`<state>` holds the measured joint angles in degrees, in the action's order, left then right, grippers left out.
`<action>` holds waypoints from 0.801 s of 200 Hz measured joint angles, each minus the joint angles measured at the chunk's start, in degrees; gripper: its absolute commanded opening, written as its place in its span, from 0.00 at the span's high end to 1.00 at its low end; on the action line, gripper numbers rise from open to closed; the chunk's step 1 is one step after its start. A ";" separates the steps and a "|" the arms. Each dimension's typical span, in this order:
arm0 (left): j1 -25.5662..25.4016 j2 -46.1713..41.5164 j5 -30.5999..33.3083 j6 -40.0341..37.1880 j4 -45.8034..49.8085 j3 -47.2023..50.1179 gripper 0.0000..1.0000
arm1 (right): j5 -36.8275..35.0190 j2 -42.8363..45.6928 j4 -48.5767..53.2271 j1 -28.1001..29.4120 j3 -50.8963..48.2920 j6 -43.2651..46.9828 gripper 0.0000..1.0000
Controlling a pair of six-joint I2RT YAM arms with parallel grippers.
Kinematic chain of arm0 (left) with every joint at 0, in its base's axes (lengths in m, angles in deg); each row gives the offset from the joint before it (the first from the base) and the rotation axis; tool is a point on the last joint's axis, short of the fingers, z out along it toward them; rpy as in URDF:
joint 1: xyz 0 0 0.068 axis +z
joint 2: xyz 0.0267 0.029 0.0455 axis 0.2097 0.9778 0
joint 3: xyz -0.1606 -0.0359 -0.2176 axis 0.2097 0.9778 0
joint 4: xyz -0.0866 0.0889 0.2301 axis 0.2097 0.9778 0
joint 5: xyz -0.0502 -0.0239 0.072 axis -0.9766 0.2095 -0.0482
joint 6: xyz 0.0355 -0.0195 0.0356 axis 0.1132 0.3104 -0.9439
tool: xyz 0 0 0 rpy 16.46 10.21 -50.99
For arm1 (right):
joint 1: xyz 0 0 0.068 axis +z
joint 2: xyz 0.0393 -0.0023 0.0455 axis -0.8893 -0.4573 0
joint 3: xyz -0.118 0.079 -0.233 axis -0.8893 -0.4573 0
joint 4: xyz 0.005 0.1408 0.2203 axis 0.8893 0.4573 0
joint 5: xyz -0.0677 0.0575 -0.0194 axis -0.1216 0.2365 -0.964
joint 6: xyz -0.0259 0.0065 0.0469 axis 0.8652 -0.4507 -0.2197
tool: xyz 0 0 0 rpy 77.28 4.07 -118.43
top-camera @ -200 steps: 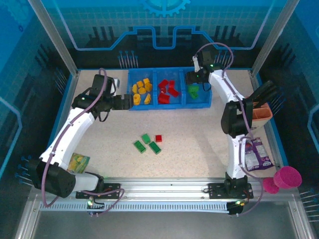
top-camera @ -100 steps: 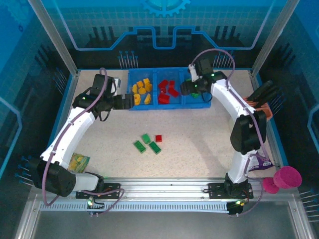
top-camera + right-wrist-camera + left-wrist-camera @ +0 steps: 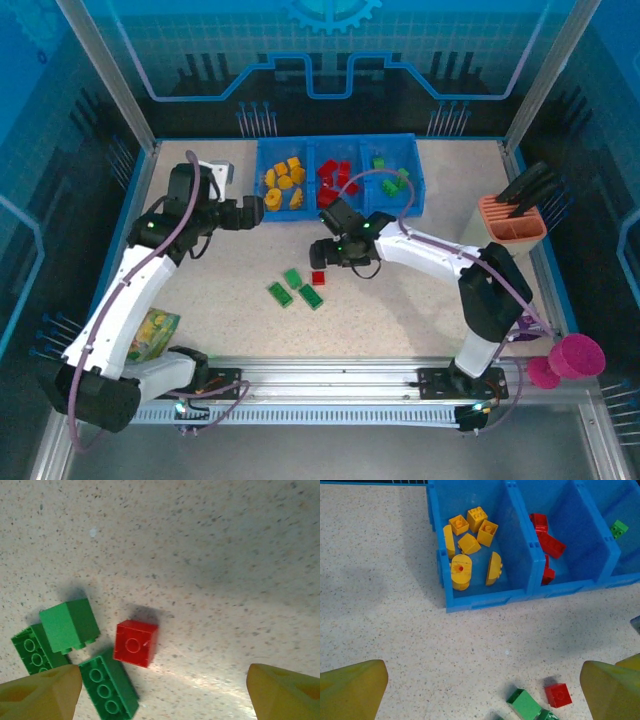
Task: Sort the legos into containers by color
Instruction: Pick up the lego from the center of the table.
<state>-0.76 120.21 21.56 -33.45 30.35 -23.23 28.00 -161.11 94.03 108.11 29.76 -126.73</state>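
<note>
Near the centre of the top view, the right end effector [image 3: 328,252] hangs with its fingers spread wide and nothing between them, just above the red lego [image 3: 318,278] in the frame. Its wrist view shows both yellow fingers [image 3: 40,692] at the bottom corners, clear of that brick [image 3: 135,642]. The left end effector [image 3: 255,208] is likewise spread and empty, close to the lower left corner of the blue tray [image 3: 340,214]. Bare speckled table [image 3: 420,290] lies open to the right of the loose bricks and between them and the tray's front wall. Three green legos [image 3: 292,277] lie just left of and below the red one. The long green brick [image 3: 107,690] runs from upper left to lower right of the wrist frame, and the red brick is square. Yellow legos [image 3: 283,185] fill the tray's left compartment, red ones [image 3: 335,180] the middle, green ones [image 3: 392,180] the right.
</note>
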 measured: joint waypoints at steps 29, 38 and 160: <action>0.00 -2.49 -0.37 0.02 -1.05 2.64 0.01 | -0.50 -3.98 -1.33 2.38 0.90 -3.45 0.16; 0.00 -3.37 -0.42 0.02 -1.22 3.13 0.01 | -0.31 -5.49 -1.66 2.67 1.33 -3.67 0.16; 0.00 -10.16 0.26 -0.04 -4.07 6.49 0.00 | -3.06 -17.42 0.17 3.93 7.91 -4.81 0.49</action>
<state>-0.76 110.05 21.82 -33.49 26.28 -16.74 24.94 -178.53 94.20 112.04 37.68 -131.53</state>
